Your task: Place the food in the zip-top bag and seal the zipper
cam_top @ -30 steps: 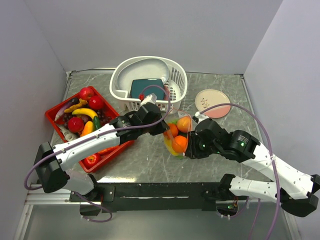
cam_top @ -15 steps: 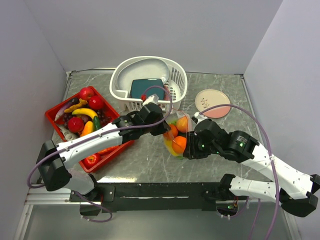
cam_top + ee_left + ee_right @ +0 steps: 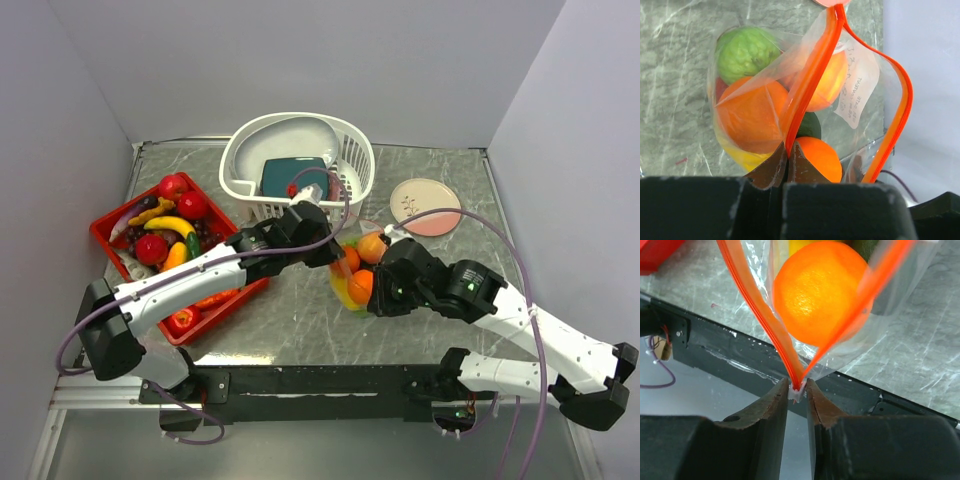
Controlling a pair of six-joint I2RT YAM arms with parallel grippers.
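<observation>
The clear zip-top bag [image 3: 357,268] hangs between my two grippers over the table's middle, holding oranges [image 3: 751,120], a green bumpy fruit [image 3: 742,51] and a yellow piece. My left gripper [image 3: 788,150] is shut on one side of the orange-red zipper strip [image 3: 810,80]. My right gripper [image 3: 797,387] is shut on the white slider at the zipper's end [image 3: 796,390], where the two strips meet. The mouth gapes open between them, an orange [image 3: 817,290] showing inside. More food lies in the red tray [image 3: 105,230].
A white slotted basket [image 3: 297,160] with a teal slab stands at the back. A pink plate [image 3: 425,205] lies at the back right. The red tray at the left holds apples, a banana, grapes and peppers.
Both grippers have shifted slightly toward the back and right with the bag; the bag still hangs between them.
</observation>
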